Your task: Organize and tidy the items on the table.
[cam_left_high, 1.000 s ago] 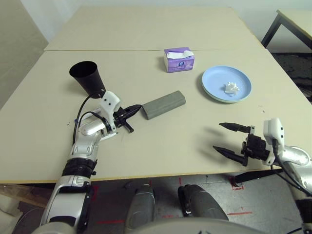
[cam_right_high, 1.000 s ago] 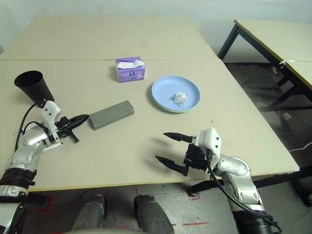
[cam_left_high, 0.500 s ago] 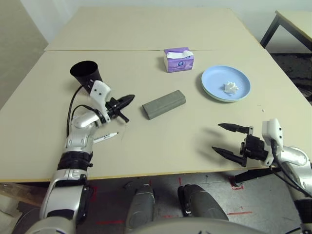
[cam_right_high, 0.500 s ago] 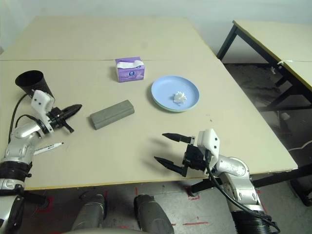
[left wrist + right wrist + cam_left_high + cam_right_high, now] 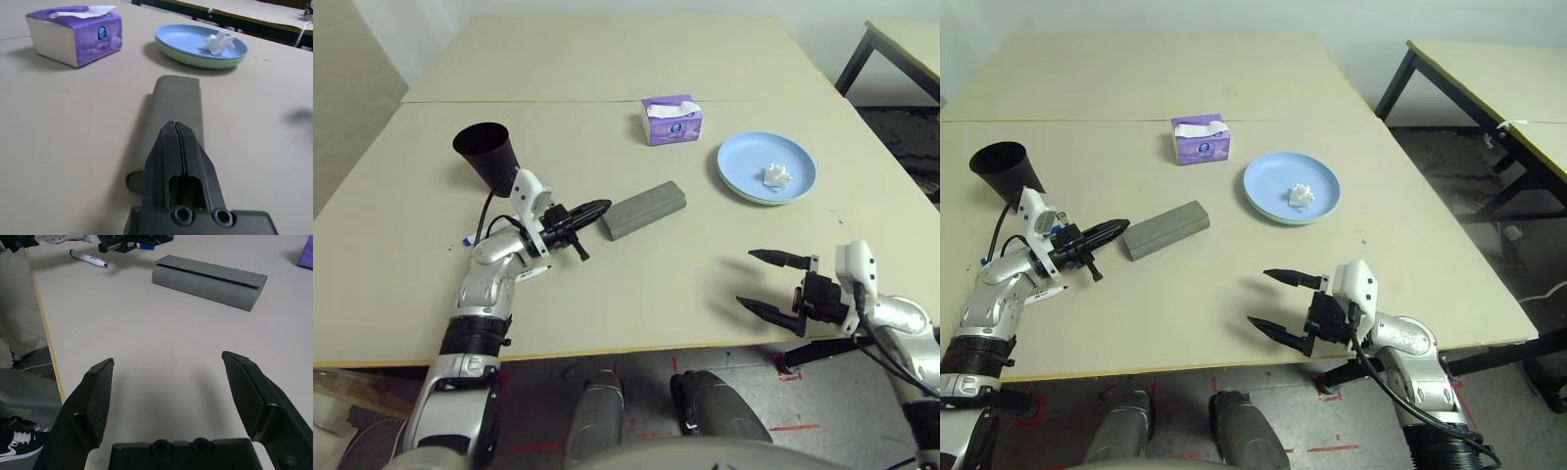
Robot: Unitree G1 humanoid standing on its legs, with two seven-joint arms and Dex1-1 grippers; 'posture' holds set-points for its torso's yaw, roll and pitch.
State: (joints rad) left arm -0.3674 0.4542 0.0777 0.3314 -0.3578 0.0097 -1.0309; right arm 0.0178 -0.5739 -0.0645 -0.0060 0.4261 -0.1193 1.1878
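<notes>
The left claw (image 5: 610, 204) is clenched on nothing beside the grey glasses case (image 5: 644, 210), while the right claw (image 5: 742, 278) is spread wide and empty over the table (image 5: 636, 294).

The tabletop (image 5: 636, 284) looks smooth and matt, like a pale laminate, with a wood-toned strip along its lower edge. At centre, the glasses case (image 5: 644, 210) has a dull, leathery grey surface. The cup (image 5: 487, 157), upper left, looks like dark plastic — satin rather than shiny. Right of centre, the blue plate (image 5: 767, 164) looks like smooth plastic, and the crumpled tissue (image 5: 776, 175) on it like thin white paper. The purple tissue box (image 5: 672, 121), top centre, has a slightly glossy printed wrap — a soft sheet of paper on top.
</notes>
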